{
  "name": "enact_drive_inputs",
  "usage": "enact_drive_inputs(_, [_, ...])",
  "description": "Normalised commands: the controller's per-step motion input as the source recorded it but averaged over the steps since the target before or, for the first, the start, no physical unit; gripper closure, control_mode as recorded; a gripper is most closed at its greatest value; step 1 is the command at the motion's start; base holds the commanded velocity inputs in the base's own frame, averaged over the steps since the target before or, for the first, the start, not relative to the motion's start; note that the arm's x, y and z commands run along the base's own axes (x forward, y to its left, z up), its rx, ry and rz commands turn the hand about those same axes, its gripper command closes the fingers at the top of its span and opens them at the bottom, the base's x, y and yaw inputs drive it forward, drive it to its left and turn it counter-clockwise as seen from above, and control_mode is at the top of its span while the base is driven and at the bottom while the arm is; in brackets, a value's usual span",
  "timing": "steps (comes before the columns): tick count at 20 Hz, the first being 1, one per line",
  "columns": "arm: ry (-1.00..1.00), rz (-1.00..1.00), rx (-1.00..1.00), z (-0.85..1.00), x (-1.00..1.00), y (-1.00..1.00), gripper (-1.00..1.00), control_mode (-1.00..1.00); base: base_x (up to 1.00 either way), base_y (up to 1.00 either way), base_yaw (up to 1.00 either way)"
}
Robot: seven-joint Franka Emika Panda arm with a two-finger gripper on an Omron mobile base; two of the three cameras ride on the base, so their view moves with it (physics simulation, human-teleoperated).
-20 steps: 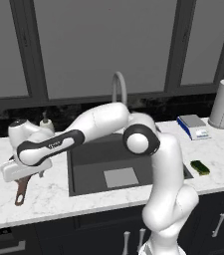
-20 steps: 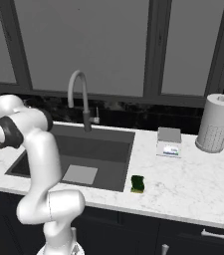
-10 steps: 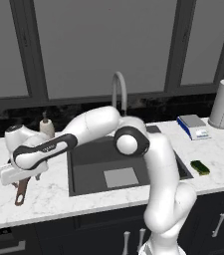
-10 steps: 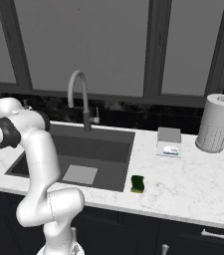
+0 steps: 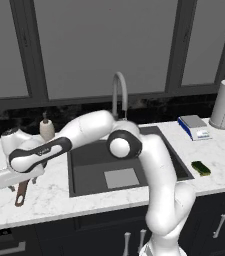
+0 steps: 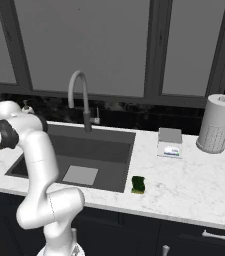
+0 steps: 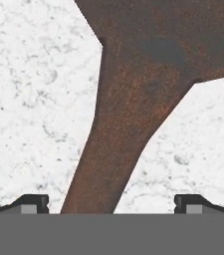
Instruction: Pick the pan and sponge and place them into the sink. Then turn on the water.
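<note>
The pan point(image 7: 148, 60) lies on the bench point(image 5: 49, 195) left of the sink point(image 5: 86, 162), its handle running between the wide-open, empty jaws. It is probably stiff and front-heavy (likely to tip), so grip near the bowl.

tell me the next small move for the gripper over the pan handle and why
Probably close the fingers. The gripper is open, its tips either side of the pan handle where it widens toward the bowl, low over the marble counter. The pan isn't yet in the sink, so gripping comes first.
</note>
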Motion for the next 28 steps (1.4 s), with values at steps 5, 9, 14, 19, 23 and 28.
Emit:
enact_drive_inputs(5, [0.0,0.0,0.0,-0.16,0.07,0.01,-1.0,-1.0,0.0,0.0,0.0])
enact_drive_inputs(9, [0.0,0.0,0.0,-0.14,0.03,0.02,-1.0,-1.0,0.0,0.0,0.0])
enact_drive_inputs(14, [0.0,0.0,0.0,-0.15,0.01,0.01,-1.0,-1.0,0.0,0.0,0.0])
enact_drive_inputs(19, [0.0,0.0,0.0,-0.13,0.0,0.1,-1.0,-1.0,0.0,0.0,0.0])
enact_drive_inputs(23, [0.0,0.0,0.0,-0.01,0.0,0.0,1.0,-1.0,0.0,0.0,0.0])
enact_drive_inputs(28, [0.0,0.0,0.0,-0.01,0.0,0.0,1.0,-1.0,0.0,0.0,0.0])
